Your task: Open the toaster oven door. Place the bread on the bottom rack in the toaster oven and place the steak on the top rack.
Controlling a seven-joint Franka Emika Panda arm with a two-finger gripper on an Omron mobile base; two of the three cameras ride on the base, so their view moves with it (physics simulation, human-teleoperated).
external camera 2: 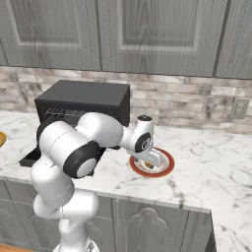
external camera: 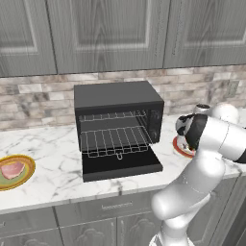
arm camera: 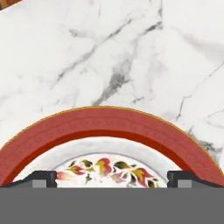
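**Black oven stands open, hand low over the red plate**

Black and box-shaped, your toaster oven (external camera: pixel 118 125) sits on the marble table (external camera: pixel 53 163) with its door (external camera: pixel 121 166) folded flat down toward you. Inside you can see the top rack (external camera: pixel 113 116) and, below it, the bottom rack (external camera: pixel 115 141), which sticks out a little over the door.

The steak (external camera: pixel 12 169) lies on a green, yellow-rimmed plate (external camera: pixel 26 178) well to the left of the oven.

Your gripper (external camera 2: pixel 152 160) hangs low over a red-rimmed plate (external camera 2: pixel 167 167) just right of the oven. In the hand view the two fingers (arm camera: pixel 43 178) stand wide apart with nothing between them, the plate's flowered centre showing in the gap.

You cannot make out the bread clearly; a tan scrap (external camera 2: pixel 147 164) peeks from under the hand in the right base view.
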